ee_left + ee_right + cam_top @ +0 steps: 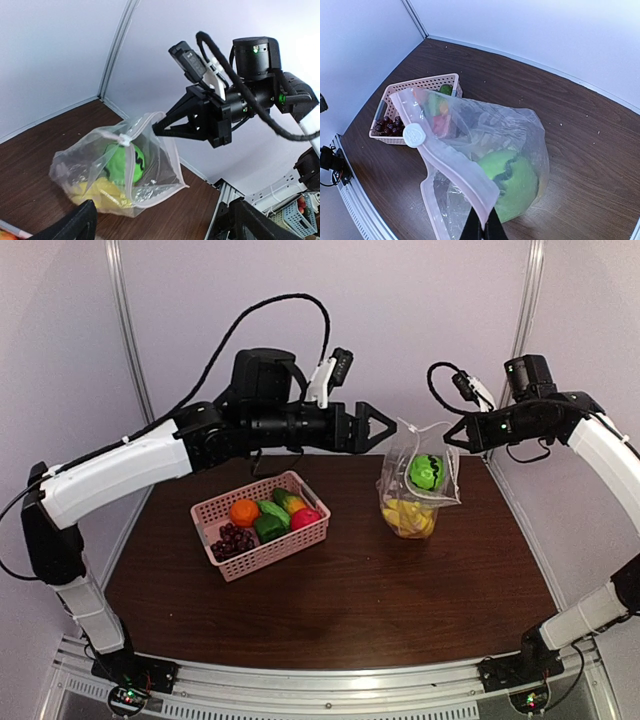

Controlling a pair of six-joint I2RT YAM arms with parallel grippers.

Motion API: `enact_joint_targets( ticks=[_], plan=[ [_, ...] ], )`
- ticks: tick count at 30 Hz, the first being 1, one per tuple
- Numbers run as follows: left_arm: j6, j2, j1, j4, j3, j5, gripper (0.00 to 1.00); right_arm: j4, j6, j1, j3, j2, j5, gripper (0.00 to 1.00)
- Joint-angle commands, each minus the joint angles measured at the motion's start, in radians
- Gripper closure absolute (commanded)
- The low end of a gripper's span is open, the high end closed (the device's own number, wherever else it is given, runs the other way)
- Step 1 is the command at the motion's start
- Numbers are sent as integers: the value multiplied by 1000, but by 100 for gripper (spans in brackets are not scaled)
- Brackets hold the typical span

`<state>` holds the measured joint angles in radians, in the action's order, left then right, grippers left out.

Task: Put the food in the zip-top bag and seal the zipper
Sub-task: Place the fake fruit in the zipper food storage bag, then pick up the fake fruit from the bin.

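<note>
Clear crinkly plastic hangs from the right pincer (449, 436). The zip-top bag (420, 490) is nipped by its mouth strip between the clenched jaws. It sags below that pincer and to its left, and its bottom rests on the desk (350, 600). Inside the bag, beneath the pincer, a green piece of food (427, 472) lies on top of yellow pieces (408, 518). The zipper (455, 170) runs up and away from the right pincer's tips, with its white slider (414, 135) part way along. The left pincer (388, 430) is released, jaws spread wide and holding nothing. It is level with the bag's mouth and just to the left of it. Down and to the left of that pincer, the pink basket (275, 552) sits on the desk. It holds an orange (244, 511), dark grapes (232, 540), green pieces (270, 524) and a red one (305, 518).
</note>
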<state>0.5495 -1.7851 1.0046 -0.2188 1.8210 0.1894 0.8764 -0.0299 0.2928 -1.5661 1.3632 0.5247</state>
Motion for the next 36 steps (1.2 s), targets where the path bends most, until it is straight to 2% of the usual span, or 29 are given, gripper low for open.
enact_joint_targets(
  ticks=[1,4,6,9,12,16,20,30,36],
  plan=[
    [-74,137,-10,-193,-157,-244,3,-77,9,-26,23,-24,30,100],
    [-50,180,-45,-358,-258,-447,5,-15,-51,-27,-42,0,20,100],
    [-17,192,-67,-457,-324,-552,6,-102,-49,-23,38,-21,-87,100],
    [24,198,-123,-560,-390,-561,7,24,-130,1,-28,35,-87,100],
    [57,187,-198,-617,-440,-536,10,-47,-96,0,23,-25,-97,100],
    [75,135,-267,-632,-458,-541,14,-91,-65,3,74,-61,-88,100],
    [67,49,-319,-623,-416,-572,10,-88,-58,3,88,-65,-79,100],
    [44,-138,-432,-436,-344,-516,7,-102,-48,4,141,-102,-65,100],
    [23,-256,-454,-391,-284,-504,12,-114,-44,3,171,-117,-63,100]
  ],
)
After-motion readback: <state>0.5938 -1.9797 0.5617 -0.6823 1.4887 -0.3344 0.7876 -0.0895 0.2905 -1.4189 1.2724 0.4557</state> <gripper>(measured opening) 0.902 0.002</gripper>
